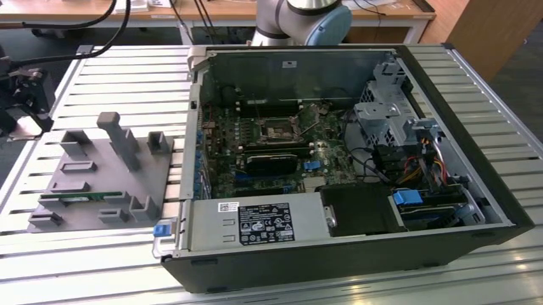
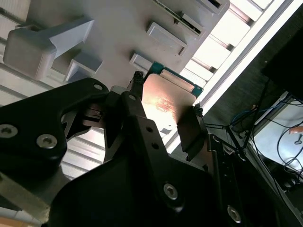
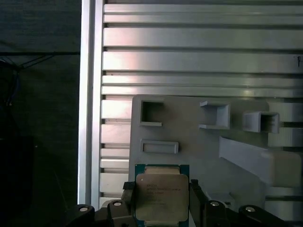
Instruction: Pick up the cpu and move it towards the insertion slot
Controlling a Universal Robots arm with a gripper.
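Gripping cpu (image 3: pixel 161 197), fingers (image 3: pixel 196 201) either side, faint print atop

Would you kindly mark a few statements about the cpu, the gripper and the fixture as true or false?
1. The gripper holds the cpu between its fingers. True.
2. The cpu sits in the insertion slot. False: the slot shows its dark centre, and the cpu is at the grey fixture.
3. A green memory stick lies in the grey fixture. True.
4. The computer case is closed. False: it is open, with the motherboard showing.
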